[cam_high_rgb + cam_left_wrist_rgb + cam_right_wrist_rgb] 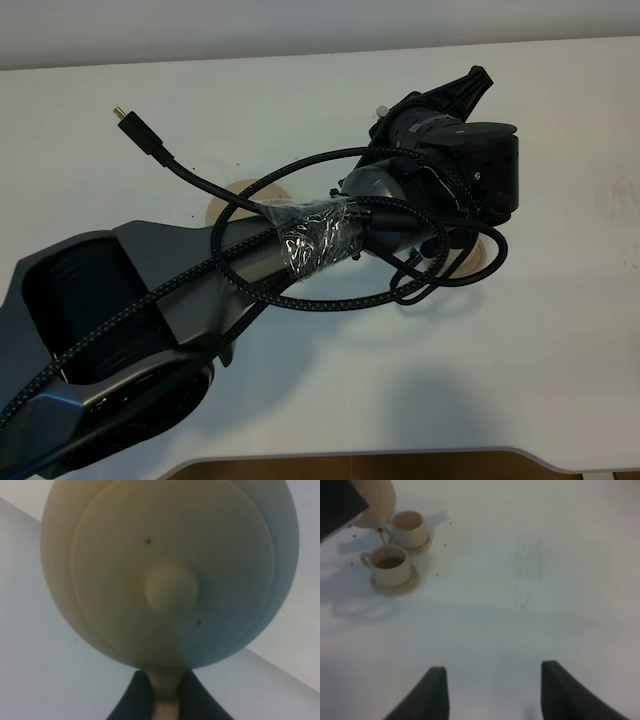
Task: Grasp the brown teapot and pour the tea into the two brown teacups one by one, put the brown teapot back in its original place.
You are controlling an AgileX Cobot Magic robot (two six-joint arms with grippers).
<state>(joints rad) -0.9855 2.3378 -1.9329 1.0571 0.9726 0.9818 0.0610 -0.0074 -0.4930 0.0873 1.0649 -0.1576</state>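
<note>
The brown teapot [170, 570] fills the left wrist view, lid and knob facing the camera. My left gripper [166, 692] is shut on its loop handle. In the right wrist view the teapot [376, 500] is tilted and a thin stream of tea runs from its spout into one brown teacup [390, 564], which holds dark tea. The second teacup [410, 527] stands just beyond on its saucer. My right gripper [492, 695] hangs open over bare table, well away from the cups. In the high view the left arm [300, 240] hides teapot and cups; the wide tan saucer [238, 188] of the original place peeks out.
White table [530, 350] with its front edge near the bottom of the high view. A loose black cable with a gold plug [125, 117] sticks up from the left arm. A tan saucer edge [488, 258] shows under the left wrist.
</note>
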